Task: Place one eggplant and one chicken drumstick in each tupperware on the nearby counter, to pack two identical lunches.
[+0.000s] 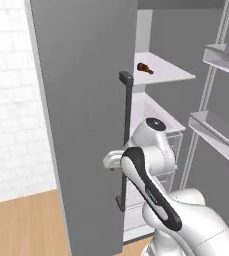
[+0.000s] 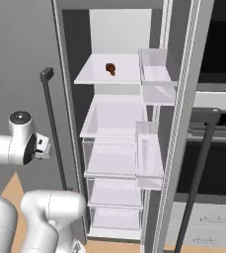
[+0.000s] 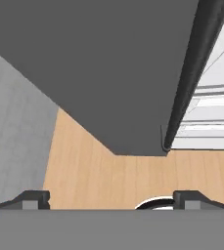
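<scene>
A brown chicken drumstick point(image 1: 144, 68) point(image 2: 110, 68) lies alone on the top shelf of the open fridge. My gripper point(image 3: 111, 199) is open, its two fingertips far apart with nothing between them. It points down along the grey left fridge door point(image 1: 86, 100), close to the door's dark bar handle point(image 3: 191, 73) point(image 1: 127, 135) point(image 2: 53, 128). The hand sits well below and left of the drumstick. The eggplant, both tupperware containers and the counter are out of view.
White fridge shelves and clear drawers point(image 2: 112, 163) stack below the drumstick. Door bins point(image 2: 156, 79) hang on the right door, which stands open. A dark oven front with a bar handle point(image 2: 198, 173) is at the right. Wooden floor point(image 3: 133, 171) lies below.
</scene>
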